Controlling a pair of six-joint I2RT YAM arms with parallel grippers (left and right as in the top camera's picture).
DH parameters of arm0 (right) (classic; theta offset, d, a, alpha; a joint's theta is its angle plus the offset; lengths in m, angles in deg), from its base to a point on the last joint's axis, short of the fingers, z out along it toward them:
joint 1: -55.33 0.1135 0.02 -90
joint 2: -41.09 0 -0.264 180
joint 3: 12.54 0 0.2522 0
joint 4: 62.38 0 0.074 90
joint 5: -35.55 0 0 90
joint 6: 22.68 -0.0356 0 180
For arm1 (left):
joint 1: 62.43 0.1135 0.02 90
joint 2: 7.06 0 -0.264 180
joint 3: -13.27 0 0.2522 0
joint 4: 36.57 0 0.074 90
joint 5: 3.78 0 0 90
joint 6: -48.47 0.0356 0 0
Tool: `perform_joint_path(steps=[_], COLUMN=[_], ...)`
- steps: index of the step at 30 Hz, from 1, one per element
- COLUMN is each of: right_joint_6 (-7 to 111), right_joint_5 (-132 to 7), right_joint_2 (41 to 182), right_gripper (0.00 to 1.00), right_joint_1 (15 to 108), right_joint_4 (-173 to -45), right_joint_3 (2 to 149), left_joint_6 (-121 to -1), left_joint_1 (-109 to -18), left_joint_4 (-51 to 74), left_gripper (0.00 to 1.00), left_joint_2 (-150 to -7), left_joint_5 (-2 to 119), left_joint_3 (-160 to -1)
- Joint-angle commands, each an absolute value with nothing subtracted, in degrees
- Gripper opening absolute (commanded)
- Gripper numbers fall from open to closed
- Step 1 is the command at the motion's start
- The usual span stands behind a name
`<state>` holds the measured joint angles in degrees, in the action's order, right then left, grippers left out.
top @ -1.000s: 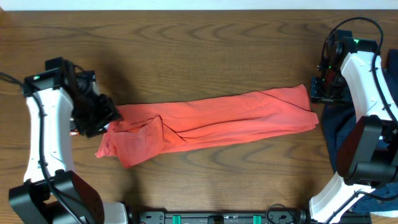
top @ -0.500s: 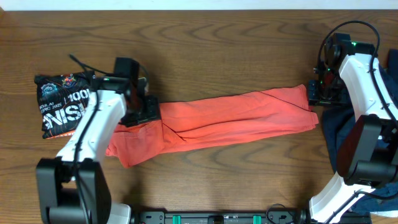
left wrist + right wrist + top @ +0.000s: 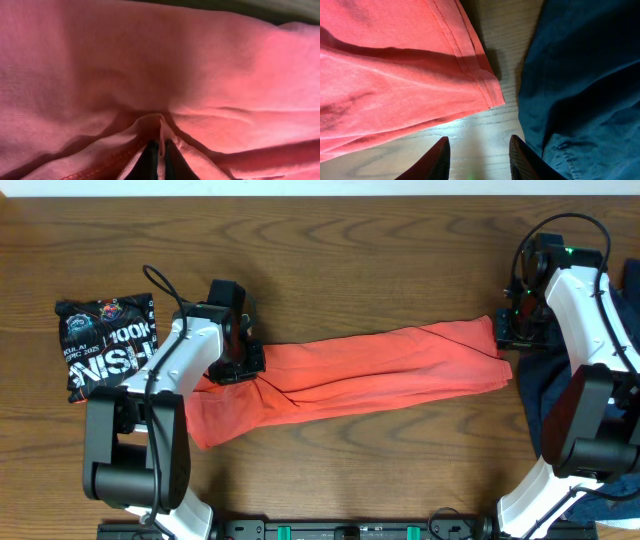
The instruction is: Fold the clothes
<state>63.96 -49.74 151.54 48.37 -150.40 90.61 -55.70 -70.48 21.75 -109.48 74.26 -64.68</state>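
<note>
The red-orange T-shirt (image 3: 380,370) lies as a long folded strip across the middle of the table. My left gripper (image 3: 243,368) sits on its left part. In the left wrist view that gripper (image 3: 160,152) is shut on a pinched ridge of the red-orange fabric (image 3: 150,60). My right gripper (image 3: 512,330) hovers at the strip's right end. In the right wrist view it (image 3: 479,157) stands open over bare wood, between the red-orange hem corner (image 3: 485,90) and the navy T-shirt (image 3: 580,75). The black printed T-shirt (image 3: 105,345) lies folded at the far left.
The navy T-shirt (image 3: 555,395) is bunched at the table's right edge, partly under the right arm. The wooden table (image 3: 350,250) stretches behind the strip. A black rail (image 3: 350,530) runs along the front edge.
My left arm swung right from the strip's left end onto the shirt, uncovering the black T-shirt. Its jaws went from open to shut on the fabric. The right arm barely moved.
</note>
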Motion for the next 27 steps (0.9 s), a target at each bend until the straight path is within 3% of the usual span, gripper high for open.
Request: perform_joint_path(steps=[1,8,18,19,21,23,27], right_joint_6=[64.7,64.7,64.7,64.7,64.9,64.9,65.3], right_joint_5=[-49.7,-49.7,-49.7,-49.7,-49.7,-49.7,-49.7], right_joint_2=[150.6,150.6,150.6,150.6,150.6,150.6,150.6], right_gripper=[0.37,0.36,0.36,0.36,0.35,0.35,0.35], right_joint_1=[47.7,47.7,47.7,47.7,47.7,47.7,47.7], right_joint_4=[-150.3,-150.3,-150.4,-150.5,-150.6,-150.7,-150.6], right_joint_3=[90.2,90.2,90.2,90.2,90.2,90.2,90.2], left_joint_6=[-54.9,-52.5,-45.8,-45.8,-45.9,-46.3,-46.5], left_joint_1=[-70.7,-70.9,-78.1,-78.5,-78.6,-78.0,-75.8], left_joint_4=[21.9,15.5,15.0,15.1,15.7,17.3,22.8], left_gripper=[0.06,0.06,0.09,0.17,0.45,0.6,0.66], left_joint_2=[-107.7,-103.5,-105.6,-105.6,-105.6,-105.3,-101.9], left_joint_5=[72.5,62.7,63.6,65.1,68.5,72.5,78.7], left_joint_3=[-65.7,-66.9,-66.7,-66.7,-66.7,-66.8,-66.9])
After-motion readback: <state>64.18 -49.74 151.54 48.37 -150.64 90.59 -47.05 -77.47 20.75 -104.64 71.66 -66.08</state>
